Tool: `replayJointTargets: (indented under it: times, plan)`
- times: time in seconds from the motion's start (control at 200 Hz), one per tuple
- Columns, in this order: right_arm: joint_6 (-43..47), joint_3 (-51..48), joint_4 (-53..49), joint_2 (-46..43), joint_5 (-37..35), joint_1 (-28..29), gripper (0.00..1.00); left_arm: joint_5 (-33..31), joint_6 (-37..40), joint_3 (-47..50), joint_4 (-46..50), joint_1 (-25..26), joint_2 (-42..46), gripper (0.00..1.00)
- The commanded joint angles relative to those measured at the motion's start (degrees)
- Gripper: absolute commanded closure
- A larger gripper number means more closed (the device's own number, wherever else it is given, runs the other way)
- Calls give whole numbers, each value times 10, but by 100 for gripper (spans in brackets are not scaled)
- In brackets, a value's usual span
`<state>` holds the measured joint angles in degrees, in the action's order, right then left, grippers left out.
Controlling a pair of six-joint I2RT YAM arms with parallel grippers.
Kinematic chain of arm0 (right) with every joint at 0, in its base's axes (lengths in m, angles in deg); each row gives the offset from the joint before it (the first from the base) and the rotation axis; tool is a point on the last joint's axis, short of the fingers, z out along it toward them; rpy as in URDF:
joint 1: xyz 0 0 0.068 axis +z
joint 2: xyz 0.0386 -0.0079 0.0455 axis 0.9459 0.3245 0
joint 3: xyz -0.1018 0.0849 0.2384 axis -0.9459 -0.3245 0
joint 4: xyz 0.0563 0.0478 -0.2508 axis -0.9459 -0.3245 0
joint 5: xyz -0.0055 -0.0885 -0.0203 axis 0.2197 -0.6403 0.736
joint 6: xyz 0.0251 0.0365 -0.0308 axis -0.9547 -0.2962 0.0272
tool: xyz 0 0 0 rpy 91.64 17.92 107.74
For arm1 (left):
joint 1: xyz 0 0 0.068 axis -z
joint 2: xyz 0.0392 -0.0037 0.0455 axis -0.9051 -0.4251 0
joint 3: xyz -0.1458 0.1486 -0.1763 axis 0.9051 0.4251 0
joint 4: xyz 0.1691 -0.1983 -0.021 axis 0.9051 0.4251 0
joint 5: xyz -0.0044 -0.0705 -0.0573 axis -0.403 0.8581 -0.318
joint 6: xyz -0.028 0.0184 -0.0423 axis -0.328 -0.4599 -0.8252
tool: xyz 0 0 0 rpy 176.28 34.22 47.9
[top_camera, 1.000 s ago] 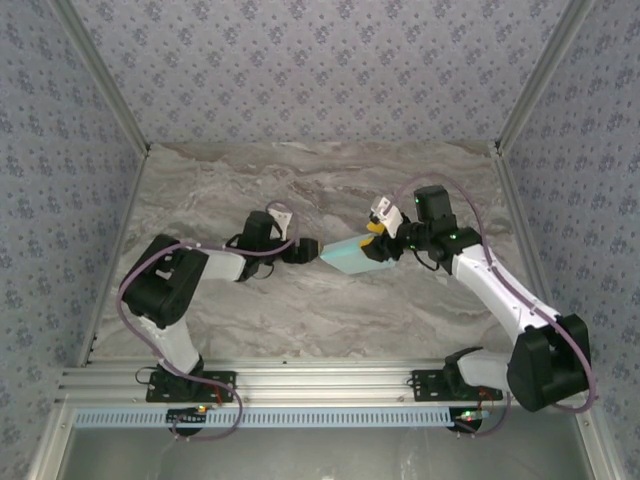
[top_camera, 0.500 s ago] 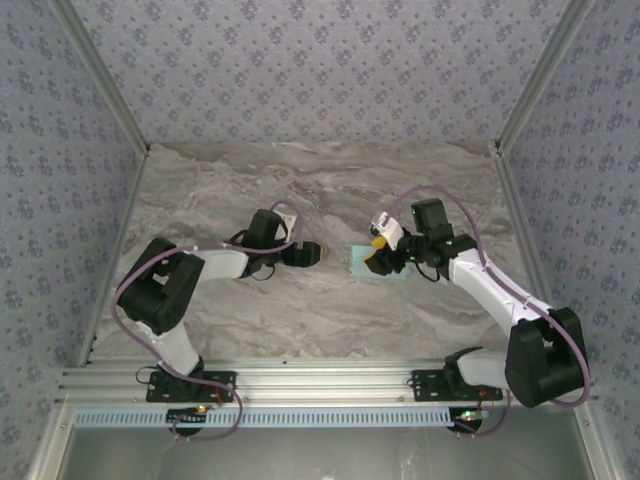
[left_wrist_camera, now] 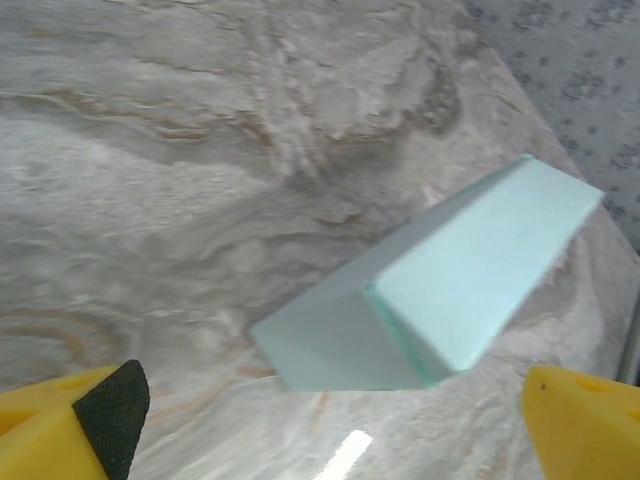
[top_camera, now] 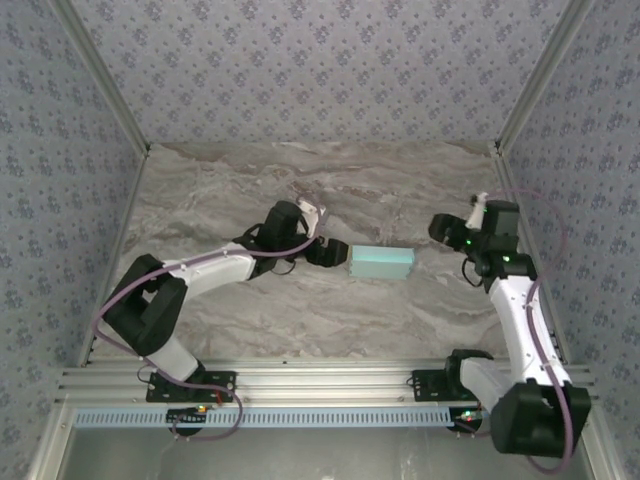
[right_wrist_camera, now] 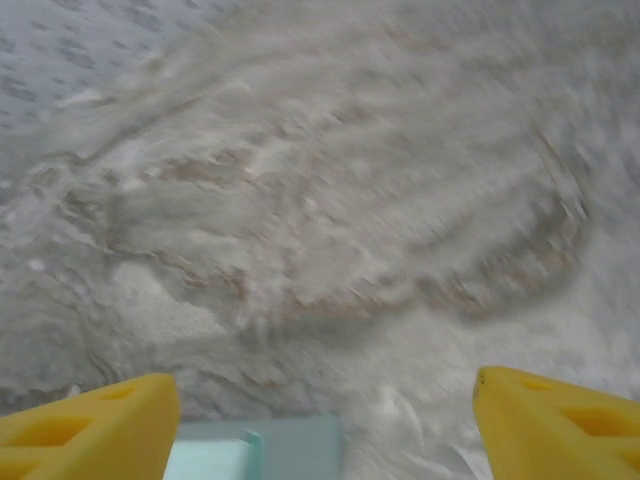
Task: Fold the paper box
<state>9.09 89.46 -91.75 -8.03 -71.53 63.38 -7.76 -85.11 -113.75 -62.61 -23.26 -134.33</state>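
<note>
Resting folded, paper box [top_camera: 381, 262] on table [top_camera: 300, 310]

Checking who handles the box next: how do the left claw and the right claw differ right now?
The left claw sits close beside the left end of the paper box; the right claw stands clearly apart from its right end. In the left claw's wrist view the box lies large ahead; in the right claw's, a corner of it sits at the bottom edge. Both are open and hold nothing.
</note>
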Motion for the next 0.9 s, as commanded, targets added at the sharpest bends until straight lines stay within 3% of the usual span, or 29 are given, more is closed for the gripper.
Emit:
replayJointTargets:
  times: [0.0, 0.06, 0.115, 0.51, 0.625, 0.894]
  plan:
    - [-92, -59, -41, 6, 165, -35, 38, 6, -37, -19, 1, 7, -30, 3]
    - [-100, -88, -11, -2, 204, -37, 48, 6, -50, -26, -1, 12, -42, 3]
    - [-115, -110, 20, -12, 225, -37, 50, 3, -58, -29, -6, 17, -47, 3]
    - [-219, -113, 102, 15, 315, -73, 49, -36, -94, -40, -4, 16, -69, 3]
    - [-207, -112, 101, 38, 325, -70, 49, -34, -122, -21, -53, 13, -58, 3]
    - [-176, -109, 90, 76, 316, -48, 55, -22, -147, -8, -70, -2, -52, 2]
